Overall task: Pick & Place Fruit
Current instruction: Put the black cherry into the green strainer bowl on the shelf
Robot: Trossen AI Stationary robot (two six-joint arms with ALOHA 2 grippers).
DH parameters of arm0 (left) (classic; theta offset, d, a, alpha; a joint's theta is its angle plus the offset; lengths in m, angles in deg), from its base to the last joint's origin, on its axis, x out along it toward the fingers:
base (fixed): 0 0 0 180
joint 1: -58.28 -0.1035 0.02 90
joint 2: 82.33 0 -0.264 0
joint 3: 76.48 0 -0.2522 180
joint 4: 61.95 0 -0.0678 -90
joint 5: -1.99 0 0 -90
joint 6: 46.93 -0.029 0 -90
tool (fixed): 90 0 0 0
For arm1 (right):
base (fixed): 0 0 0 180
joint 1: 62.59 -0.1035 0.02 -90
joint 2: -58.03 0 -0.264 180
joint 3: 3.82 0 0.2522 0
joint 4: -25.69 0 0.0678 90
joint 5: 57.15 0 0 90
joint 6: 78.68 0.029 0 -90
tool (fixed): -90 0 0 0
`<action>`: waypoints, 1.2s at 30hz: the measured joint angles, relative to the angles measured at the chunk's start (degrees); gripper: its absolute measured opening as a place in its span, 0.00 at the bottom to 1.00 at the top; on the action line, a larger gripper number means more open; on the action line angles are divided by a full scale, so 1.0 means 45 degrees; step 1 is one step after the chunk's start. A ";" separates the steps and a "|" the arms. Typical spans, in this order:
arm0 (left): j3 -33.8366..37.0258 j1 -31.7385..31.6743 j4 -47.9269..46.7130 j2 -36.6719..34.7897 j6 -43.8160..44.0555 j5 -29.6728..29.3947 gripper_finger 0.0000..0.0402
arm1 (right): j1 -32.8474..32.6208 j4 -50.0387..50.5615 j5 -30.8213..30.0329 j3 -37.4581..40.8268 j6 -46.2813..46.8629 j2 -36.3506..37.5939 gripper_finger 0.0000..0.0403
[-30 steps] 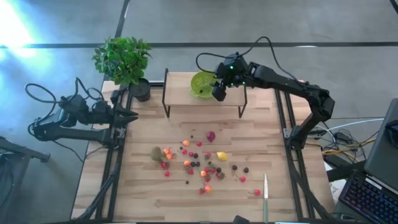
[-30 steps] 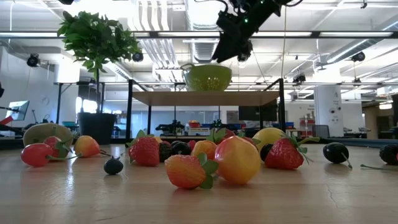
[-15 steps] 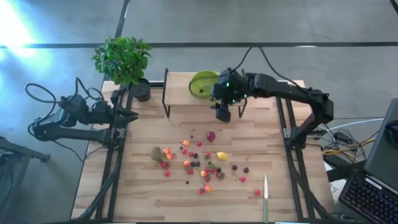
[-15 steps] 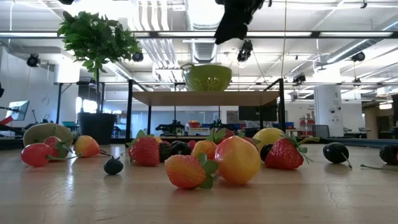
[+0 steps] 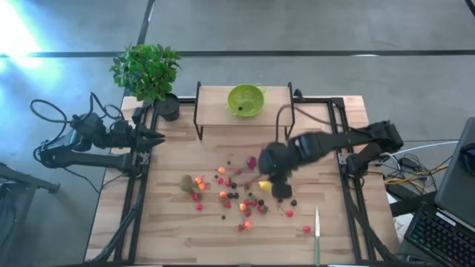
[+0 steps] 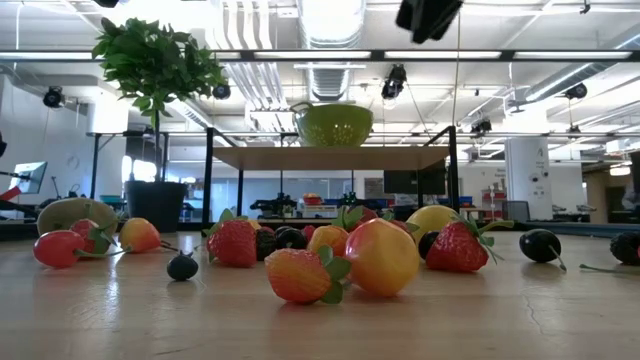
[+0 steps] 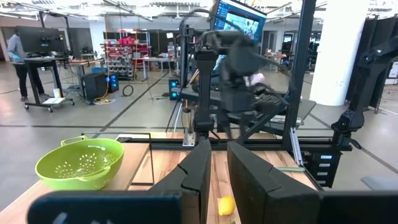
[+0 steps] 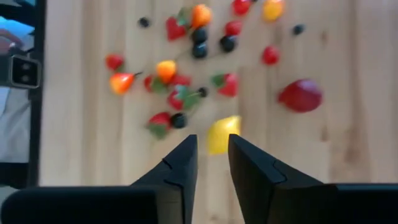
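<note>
The right gripper (image 5: 281, 190) hangs above the fruit (image 5: 237, 193) scattered mid-frame on the tabletop (image 5: 178, 230). Its fingers (image 8: 177, 163) stand narrowly apart and empty, lined up over the yellow lemon (image 8: 222, 134). With the pieces packed so close, a descent could nudge the neighbouring strawberry (image 8: 159, 122) or pinch two at once, and the narrow gap may simply push the lemon away. The left gripper (image 5: 152, 139) waits slightly open at the frame's left edge. The green bowl (image 5: 246, 99) sits on the raised shelf (image 5: 215, 115), upper centre.

lime-green bowl (image 5: 246, 99), yellow lemon (image 8: 222, 134) (red berries (image 8: 169, 101) around)
</note>
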 joint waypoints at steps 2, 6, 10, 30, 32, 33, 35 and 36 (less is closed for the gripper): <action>-0.0003 0.0000 -0.0005 0.0000 0.0000 -0.0002 0.16 | -0.0696 0.0151 -0.0366 0.0166 0.0779 0.0000 0.17; 0.0000 0.0000 -0.0005 -0.0002 0.0000 -0.0002 0.16 | -0.1933 0.0224 -0.1132 0.0557 0.2053 0.0000 0.13; 0.0000 0.0000 -0.0003 0.0000 0.0005 0.0000 0.16 | -0.2918 0.0191 -0.1488 0.1075 0.3458 -0.0005 0.11; 0.0000 0.0000 -0.0005 -0.0005 0.0000 -0.0005 0.16 | -0.3910 -0.2867 -0.3687 0.5528 0.5627 -0.0005 0.41; -0.0001 0.0005 -0.0004 0.0000 0.0000 -0.0005 0.16 | -0.3781 -0.3421 -0.3671 0.5897 0.5808 -0.0005 0.44; -0.0003 0.0010 -0.0002 -0.0003 0.0000 0.0000 0.16 | -0.3714 -0.3731 -0.3613 0.6095 0.5896 -0.0005 0.46; 0.0000 0.0010 -0.0004 0.0000 0.0001 -0.0002 0.16 | -0.3601 -0.4088 -0.3479 0.6445 0.6100 -0.0016 0.49; 0.0000 0.0010 -0.0001 0.0000 0.0000 0.0000 0.16 | -0.3547 -0.4175 -0.3439 0.6593 0.6292 -0.0019 0.50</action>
